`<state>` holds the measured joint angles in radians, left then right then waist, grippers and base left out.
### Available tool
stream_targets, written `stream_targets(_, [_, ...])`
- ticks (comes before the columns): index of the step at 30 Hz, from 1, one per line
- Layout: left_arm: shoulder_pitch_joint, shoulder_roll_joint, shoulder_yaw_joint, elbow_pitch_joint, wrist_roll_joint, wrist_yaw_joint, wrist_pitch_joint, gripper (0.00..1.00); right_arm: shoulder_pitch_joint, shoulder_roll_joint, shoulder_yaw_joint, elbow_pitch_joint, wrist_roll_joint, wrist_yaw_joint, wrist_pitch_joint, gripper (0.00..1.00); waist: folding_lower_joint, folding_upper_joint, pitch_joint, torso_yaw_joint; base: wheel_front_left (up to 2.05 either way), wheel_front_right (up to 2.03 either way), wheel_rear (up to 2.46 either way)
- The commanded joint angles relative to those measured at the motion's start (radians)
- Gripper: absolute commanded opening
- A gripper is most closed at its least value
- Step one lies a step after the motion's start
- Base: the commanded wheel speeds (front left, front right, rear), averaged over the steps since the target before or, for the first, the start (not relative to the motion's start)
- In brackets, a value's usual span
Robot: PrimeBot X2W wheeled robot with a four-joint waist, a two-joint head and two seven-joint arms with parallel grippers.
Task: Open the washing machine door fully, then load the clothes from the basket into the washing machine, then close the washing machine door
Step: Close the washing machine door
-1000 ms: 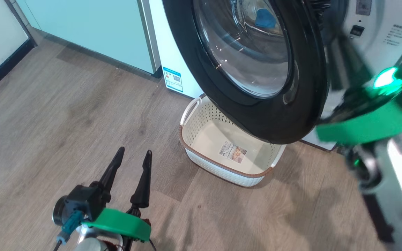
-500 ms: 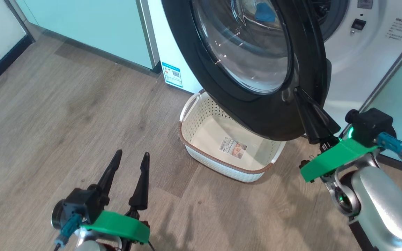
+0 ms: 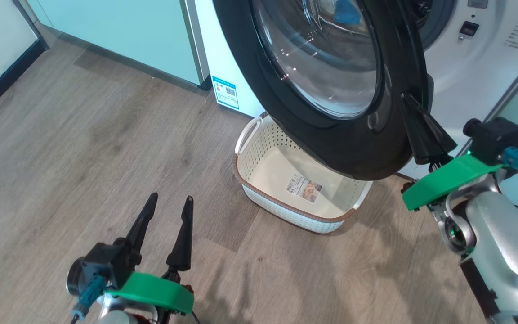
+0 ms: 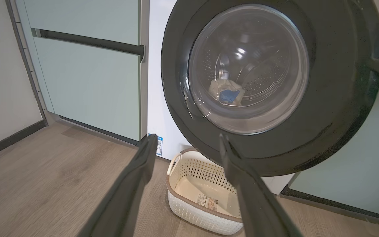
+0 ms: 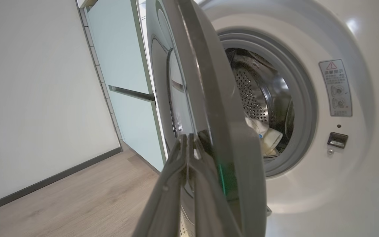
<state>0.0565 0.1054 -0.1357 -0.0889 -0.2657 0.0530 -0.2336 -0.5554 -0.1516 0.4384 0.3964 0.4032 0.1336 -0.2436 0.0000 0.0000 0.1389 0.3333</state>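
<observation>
The right tool (image 3: 406,99) was closed, its two fingers pressed together and gripping nothing. Its tips appeared to rest against the glossy outer face of the washing machine door (image 3: 353,148), right at the free edge. From the right wrist, the door (image 5: 206,82) stood edge-on directly ahead of the tool (image 5: 189,138), roughly half open. The drum mouth of the washing machine (image 5: 308,197) lay beyond the door and off to the tool's right.

The clothes (image 5: 268,138) lay low inside the drum, past the door from the tool. The basket (image 3: 286,216) sat on the floor (image 3: 83,135) below and to the left of the right tool, under the door's lower rim. Its base showed only the label sticker, so loading looked done and closing looked like the step in hand.

That move turned on one relation: the tool sat on the door's outer side, at the edge farthest from the hinge. A push away from the tool, toward the drum mouth, would therefore swing the door shut. The right arm was plainly the nearer one.

The left tool (image 3: 171,200) was open and empty, low over the floor. The door (image 4: 334,98) was well apart from it, ahead and above.
</observation>
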Motion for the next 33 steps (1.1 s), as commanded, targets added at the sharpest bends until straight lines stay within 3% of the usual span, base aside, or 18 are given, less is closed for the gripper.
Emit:
stream_targets(1, [-0.043, 0.013, 0.029, -0.031, -0.007, 0.005, -0.012, 1.0, -0.04, 0.003, 0.001, -0.022, 0.006, -0.003, -0.01, 0.0, 0.0, 0.0, 0.0, 0.001, 0.0, 0.0, 0.0])
stream_targets(15, [-0.05, 0.009, 0.024, -0.038, -0.01, 0.01, -0.02, 1.0, -0.087, -0.011, -0.032, 0.013, 0.002, -0.003, -0.017, 0.0, 0.0, 0.0, 0.024, 0.009, 0.0, 0.0, 0.0])
stream_targets(33, [-0.109, -0.02, -0.007, -0.03, -0.006, -0.004, -0.027, 1.0, -0.225, -0.096, -0.133, 0.119, -0.037, -0.003, -0.018, 0.0, 0.0, 0.0, 0.118, 0.045, 0.0, 0.0, 0.0])
